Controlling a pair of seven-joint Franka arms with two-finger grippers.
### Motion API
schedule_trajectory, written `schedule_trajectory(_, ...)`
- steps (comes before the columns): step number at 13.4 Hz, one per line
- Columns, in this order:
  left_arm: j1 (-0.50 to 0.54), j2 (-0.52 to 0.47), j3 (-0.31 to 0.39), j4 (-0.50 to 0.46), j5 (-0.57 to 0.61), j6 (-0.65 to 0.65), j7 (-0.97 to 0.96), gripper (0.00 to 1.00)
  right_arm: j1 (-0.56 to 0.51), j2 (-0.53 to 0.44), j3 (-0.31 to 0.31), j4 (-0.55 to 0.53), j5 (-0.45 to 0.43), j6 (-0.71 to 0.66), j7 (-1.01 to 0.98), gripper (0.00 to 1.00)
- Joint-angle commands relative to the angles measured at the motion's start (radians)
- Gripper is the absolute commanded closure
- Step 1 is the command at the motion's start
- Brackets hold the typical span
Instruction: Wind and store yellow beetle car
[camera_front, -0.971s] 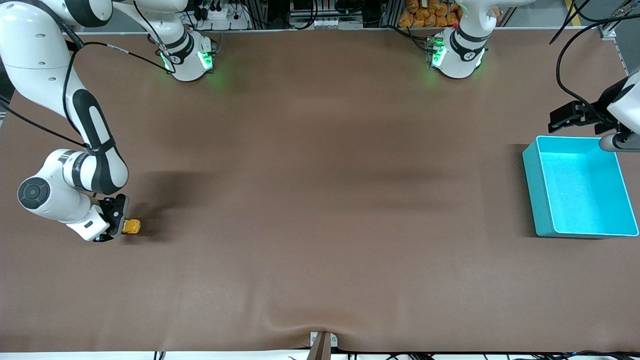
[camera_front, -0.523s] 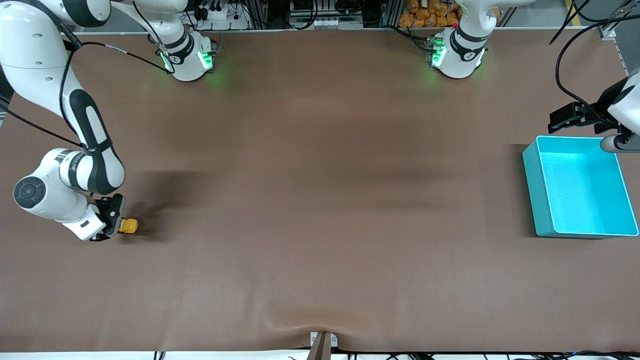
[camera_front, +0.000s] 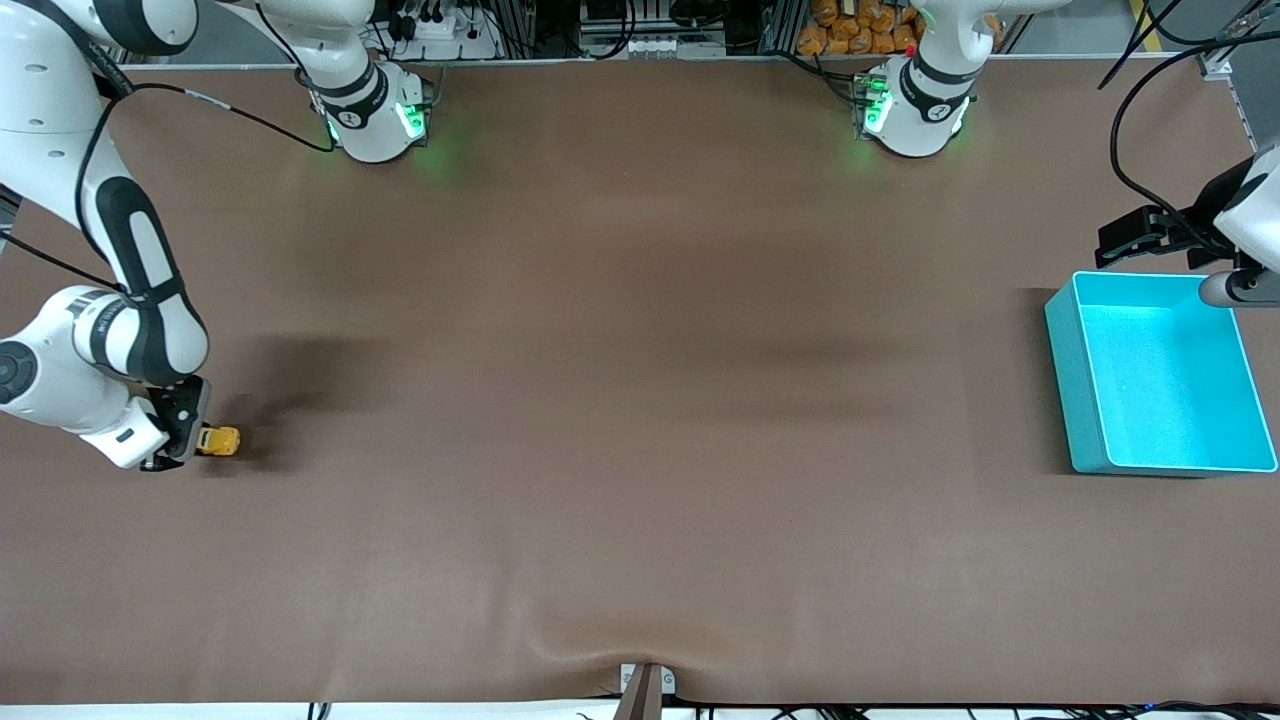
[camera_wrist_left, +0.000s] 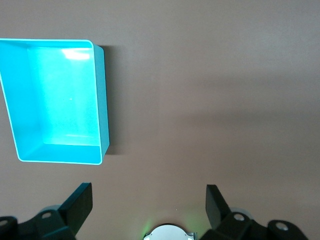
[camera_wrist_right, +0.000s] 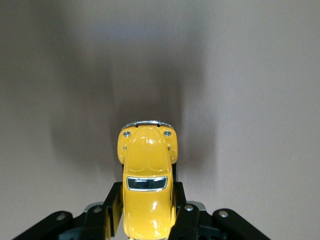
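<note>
Fingers of the right gripper pinch the yellow beetle car low at the worktop's right-arm edge; the left gripper, fingers spread, waits beside the turquoise bin.

Toy car: glossy yellow-orange body, dark window, silver bumper.
Bin: plain turquoise, paler rim.
Tabletop: uniform matte brown.
Arms: white with black joints; both tools black.
</note>
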Motion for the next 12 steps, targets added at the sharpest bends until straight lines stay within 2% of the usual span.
schedule_trajectory(1, 0.004, 0.001, -0.004, 0.008, -0.003, -0.005, -0.015, 0.0, -0.057, 0.03, 0.01, 0.018, -0.001, -0.009, -0.073, 0.99)
schedule_trajectory(2, 0.004, 0.001, -0.004, 0.008, -0.003, -0.005, -0.015, 0.0, -0.073, 0.03, 0.01, 0.021, -0.001, -0.009, -0.095, 0.96)
schedule_trajectory(11, 0.004, 0.0, -0.004, 0.006, -0.003, -0.005, -0.016, 0.0, -0.211, 0.079, 0.01, 0.084, -0.002, -0.007, -0.306, 0.96)
schedule_trajectory(12, 0.004, 0.001, -0.004, 0.008, -0.003, -0.005, -0.018, 0.0, -0.223, 0.085, 0.01, 0.096, -0.002, -0.007, -0.32, 0.85)
